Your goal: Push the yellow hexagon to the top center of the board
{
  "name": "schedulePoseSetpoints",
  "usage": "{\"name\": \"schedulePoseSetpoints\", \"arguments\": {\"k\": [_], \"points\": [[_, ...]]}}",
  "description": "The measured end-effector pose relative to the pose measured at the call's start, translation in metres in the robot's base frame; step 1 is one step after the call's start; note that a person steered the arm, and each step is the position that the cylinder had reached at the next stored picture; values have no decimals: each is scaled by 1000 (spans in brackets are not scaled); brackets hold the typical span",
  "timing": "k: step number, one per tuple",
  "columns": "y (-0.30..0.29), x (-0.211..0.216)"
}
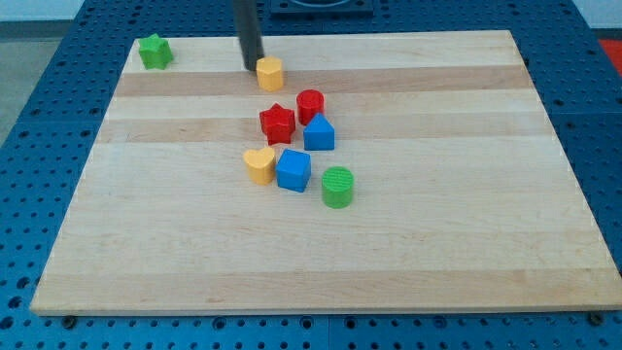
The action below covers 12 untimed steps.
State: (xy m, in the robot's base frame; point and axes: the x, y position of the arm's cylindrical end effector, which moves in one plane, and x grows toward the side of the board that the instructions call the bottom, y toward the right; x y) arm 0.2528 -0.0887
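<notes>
Yellow hexagon (270, 73) sits far on the board (466, 243), a little left of centre, my tip (253, 68) just beside its left face.

I have no fingers to open or clench, only the bare rod. My worry is an off-centre shove: pressing a corner would spin the hexagon past the tip, and it could slide near toward the red cylinder (310, 105) and red star (277, 122). Pushing too hard rightward would overshoot centre, or run it off the far edge.
</notes>
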Motion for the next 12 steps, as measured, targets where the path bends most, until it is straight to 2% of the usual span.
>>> {"name": "schedulePoseSetpoints", "arguments": {"k": [1, 2, 3, 4, 5, 6, 7, 8, 9, 10, 11, 12], "points": [[-14, 2], [-38, 23], [-20, 35], [23, 24], [23, 22], [16, 42], [33, 61], [68, 62], [83, 41], [81, 2], [81, -1], [79, 27]]}}
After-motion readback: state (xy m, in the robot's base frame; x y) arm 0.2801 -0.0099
